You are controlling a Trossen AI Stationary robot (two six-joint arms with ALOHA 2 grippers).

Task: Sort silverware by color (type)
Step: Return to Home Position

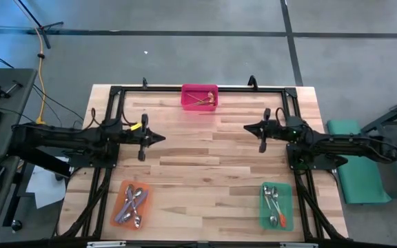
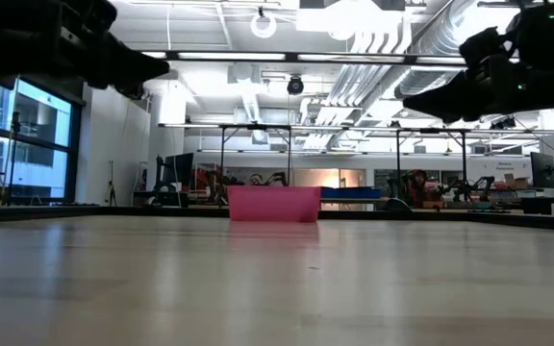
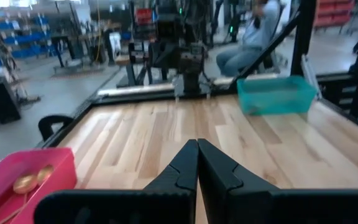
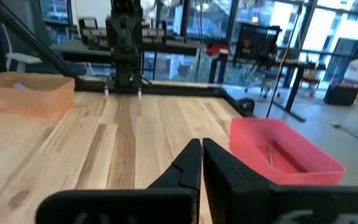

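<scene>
My left gripper [image 1: 158,138] hangs above the left half of the table [image 1: 205,169], pointing toward the middle. Its fingers [image 3: 178,171] are pressed together along their full length and hold nothing.

My right gripper [image 1: 248,127] hangs above the right half of the table, pointing back at the left one, with a wide stretch of wood between the two tips. Its fingers [image 4: 182,168] are drawn in until only a hairline seam is left, and nothing is gripped. In the low view both of my arms sit high above the tabletop.

The orange bin [image 1: 122,195] lies flat at the table edge nearest the low camera, on my left side. Inside it are the purple-handled spoons [image 1: 132,204], several of them, overlapping in a loose bundle.

The green bin [image 1: 287,219] lies at the same edge on my right side. It contains silver spoons, only one showing an orange handle [image 1: 274,205], lying roughly side by side along the bin's length.

The pink bin [image 1: 191,91] is at the middle of the far edge, just inside the black frame [image 1: 116,91] that rims the table. The gold spoons [image 1: 202,101] lie crossed on its floor. I cannot tell how many there are.

Beyond the table, my left wrist view shows a seated person [image 3: 250,37] among workshop benches.
</scene>
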